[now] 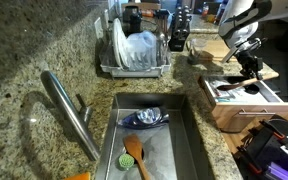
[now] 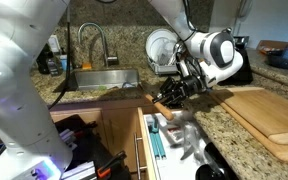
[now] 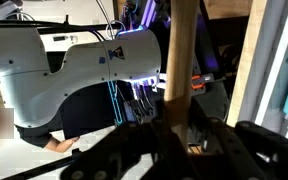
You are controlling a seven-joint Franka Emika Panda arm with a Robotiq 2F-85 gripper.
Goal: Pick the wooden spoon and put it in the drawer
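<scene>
The wooden spoon (image 3: 181,60) is tilted, squeezed tight in our claw (image 3: 180,128), just above the open drawer (image 1: 239,112). We see several things inside. Speckled stone counter (image 1: 24,60) lies around.

The wooden spoon (image 3: 181,60), slim and pale, looks upright in the wrist view, its straight handle clamped in the gripper (image 3: 179,130). The drawer (image 1: 239,113), light wood with a white inside, is pulled open at the scene's right.

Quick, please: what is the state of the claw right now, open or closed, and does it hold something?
Claw: closed, holding the wooden spoon by its handle.
</scene>
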